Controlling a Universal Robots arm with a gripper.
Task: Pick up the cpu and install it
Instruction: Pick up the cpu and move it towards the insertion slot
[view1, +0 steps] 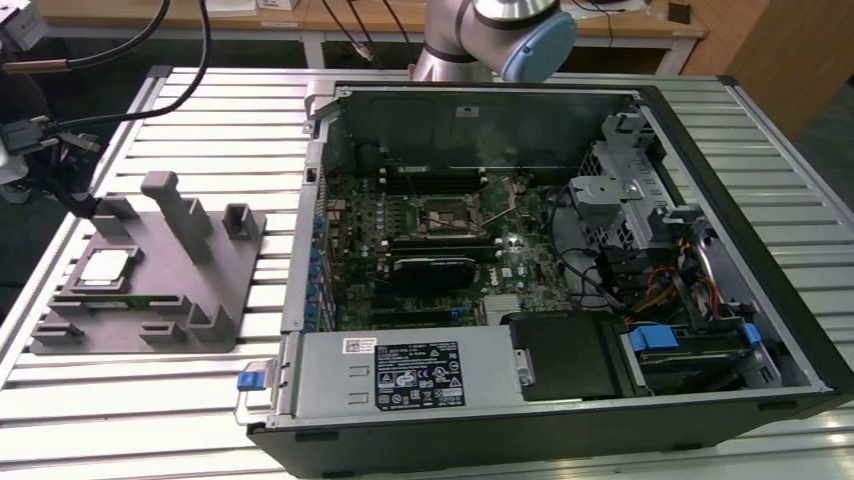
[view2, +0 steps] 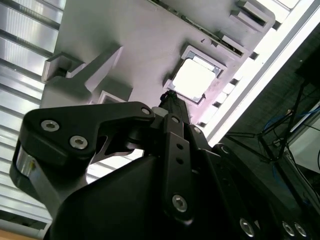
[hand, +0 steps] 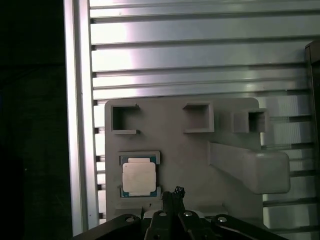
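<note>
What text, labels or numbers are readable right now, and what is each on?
None can be read.
Large label on the power supply: print too small.
Small label beside it: blurred.
Sticker on the case wall: too small.
cpu top: no legible marking.

The cpu (hand: 139, 178) is silvery grey on top with a teal rim. Its tray (hand: 160, 131) is plain grey. The table (hand: 200, 55) is shiny silver with stripes. The gripper (hand: 176, 194) is black. The circuit board (view1: 354, 300) is green.
</note>
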